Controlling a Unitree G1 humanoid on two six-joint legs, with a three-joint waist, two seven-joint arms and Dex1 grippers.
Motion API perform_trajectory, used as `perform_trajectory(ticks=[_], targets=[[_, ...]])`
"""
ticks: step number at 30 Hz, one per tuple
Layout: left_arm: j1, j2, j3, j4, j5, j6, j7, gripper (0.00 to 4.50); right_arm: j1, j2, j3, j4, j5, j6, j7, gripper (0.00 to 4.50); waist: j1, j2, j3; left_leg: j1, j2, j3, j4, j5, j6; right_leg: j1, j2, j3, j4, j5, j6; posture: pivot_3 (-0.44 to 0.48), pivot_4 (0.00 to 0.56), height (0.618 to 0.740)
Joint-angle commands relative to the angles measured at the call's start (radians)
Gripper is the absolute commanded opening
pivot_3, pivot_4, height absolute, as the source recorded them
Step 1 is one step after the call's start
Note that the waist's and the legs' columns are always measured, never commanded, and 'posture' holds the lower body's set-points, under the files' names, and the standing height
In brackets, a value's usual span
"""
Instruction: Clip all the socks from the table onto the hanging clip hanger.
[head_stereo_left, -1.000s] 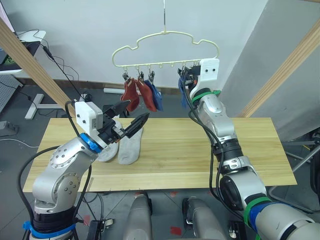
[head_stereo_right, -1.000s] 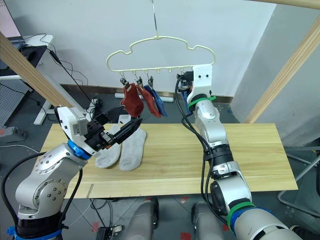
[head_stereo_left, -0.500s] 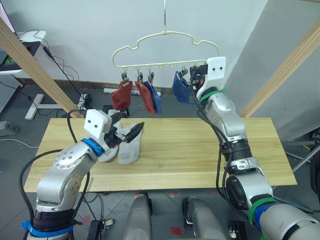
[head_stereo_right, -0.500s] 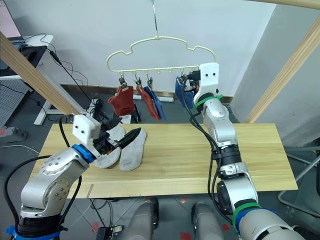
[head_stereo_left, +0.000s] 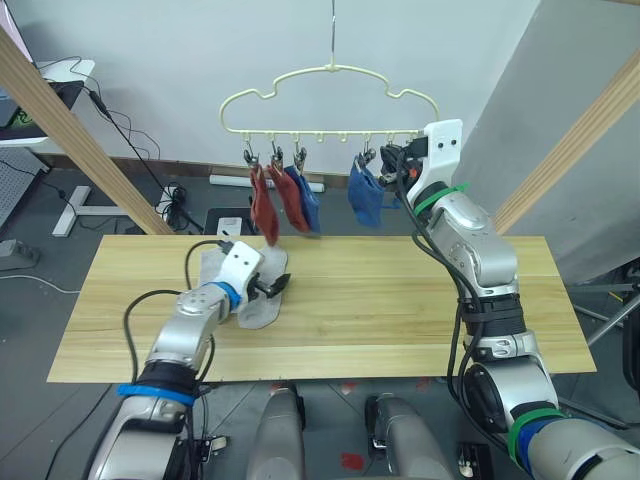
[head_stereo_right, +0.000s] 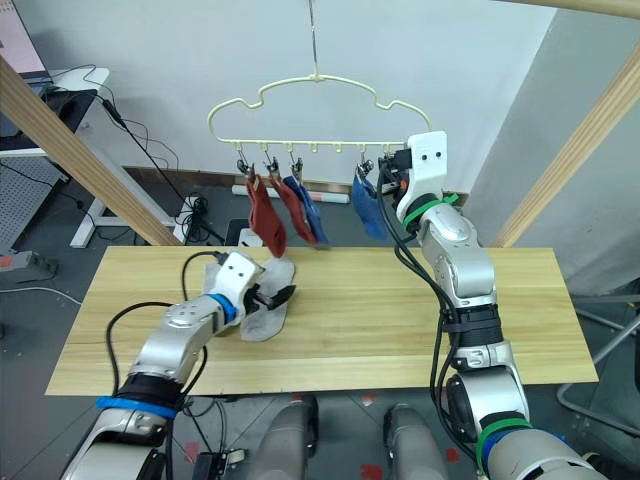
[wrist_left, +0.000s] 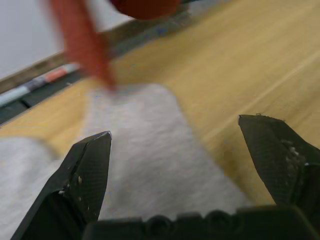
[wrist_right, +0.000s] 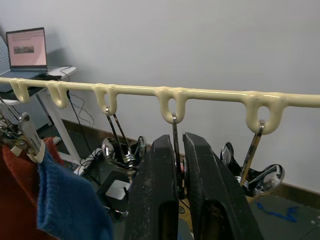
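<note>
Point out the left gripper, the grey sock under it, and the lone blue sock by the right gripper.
left gripper (wrist_left: 175, 145), left wrist view, midway between fingertips.
grey sock (wrist_left: 145, 150), left wrist view, its middle.
blue sock (head_stereo_left: 365, 197), left eye view, its body.

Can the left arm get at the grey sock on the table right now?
Probably yes. The left gripper hangs low over the grey sock with its fingers spread to either side, and nothing lies between them and the fabric on the table.

silver arms, black cables, blue and green bands.
</note>
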Motion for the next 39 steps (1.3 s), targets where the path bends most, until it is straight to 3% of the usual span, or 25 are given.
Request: perform_trajectory(ticks=[1, 4, 7, 20, 21, 26, 32, 39], targets=[[-0.035, -0.004, -0.009, 0.098, 0.047, -0.031, -0.004, 4.5, 0.019, -0.003, -0.002, -0.056, 0.007, 0.032, -0.015, 0.01, -0.002, 0.0, 0.0, 0.0, 0.0, 0.0, 0.0, 0.0, 0.0, 0.0, 0.0, 0.0, 0.0, 0.0, 0.0, 0.025, 0.297, 0.74], [-0.051, -0.005, -0.008, 0.164, 0.081, -0.048, 0.021, 4.5, 0.027, -0.006, 0.0, -0.081, 0.007, 0.054, -0.02, 0.01, -0.004, 0.0, 0.0, 0.0, 0.001, 0.0, 0.0, 0.0, 0.0, 0.0, 0.0, 0.0, 0.0, 0.0, 0.0, 0.014, 0.292, 0.74], [-0.043, -0.002, -0.017, 0.173, 0.102, -0.06, 0.01, 3.9, 0.034, -0.007, -0.002, -0.098, 0.006, 0.067, -0.023, 0.0, -0.006, 0.0, 0.0, 0.0, 0.0, 0.0, 0.0, 0.0, 0.0, 0.0, 0.0, 0.0, 0.0, 0.0, 0.0, 0.013, 0.287, 0.74], [0.038, -0.023, 0.0, 0.001, 0.072, -0.07, -0.058, 0.15, 0.036, -0.005, -0.011, -0.101, 0.022, 0.086, -0.024, 0.0, -0.006, 0.0, 0.0, 0.0, 0.0, 0.0, 0.0, 0.0, 0.0, 0.0, 0.0, 0.0, 0.001, 0.0, 0.0, 0.031, 0.273, 0.74], [0.044, -0.024, 0.003, -0.016, 0.069, -0.065, -0.06, 0.03, 0.034, -0.009, -0.013, -0.096, 0.024, 0.086, -0.023, 0.0, -0.006, 0.0, 0.0, 0.0, 0.0, 0.0, 0.0, 0.0, 0.0, 0.0, 0.0, 0.0, 0.001, 0.0, 0.0, 0.033, 0.272, 0.74], [0.067, -0.045, 0.031, -0.126, 0.007, -0.051, -0.101, 0.03, 0.013, -0.017, -0.045, -0.078, 0.054, 0.117, -0.025, 0.0, -0.005, 0.0, 0.0, 0.0, 0.0, 0.0, 0.001, 0.0, 0.0, 0.0, 0.0, -0.001, 0.001, 0.0, 0.0, 0.034, 0.277, 0.74], [0.104, -0.109, 0.031, -0.399, -0.137, -0.057, -0.198, 0.03, -0.056, -0.002, -0.216, -0.076, 0.244, 0.379, -0.097, 0.0, -0.002, 0.0, 0.0, 0.0, 0.0, -0.001, 0.001, 0.0, 0.0, 0.001, -0.001, -0.001, 0.001, 0.0, 0.0, 0.03, 0.287, 0.74], [0.034, -0.222, -0.011, -0.496, -0.112, -0.162, -0.145, 0.03, -0.167, -0.01, -0.384, -0.083, 0.435, 0.697, -0.202, 0.0, -0.001, 0.0, 0.0, 0.0, -0.001, -0.001, 0.001, 0.0, 0.0, 0.002, -0.001, -0.001, 0.001, 0.0, 0.0, 0.007, 0.293, 0.74]])
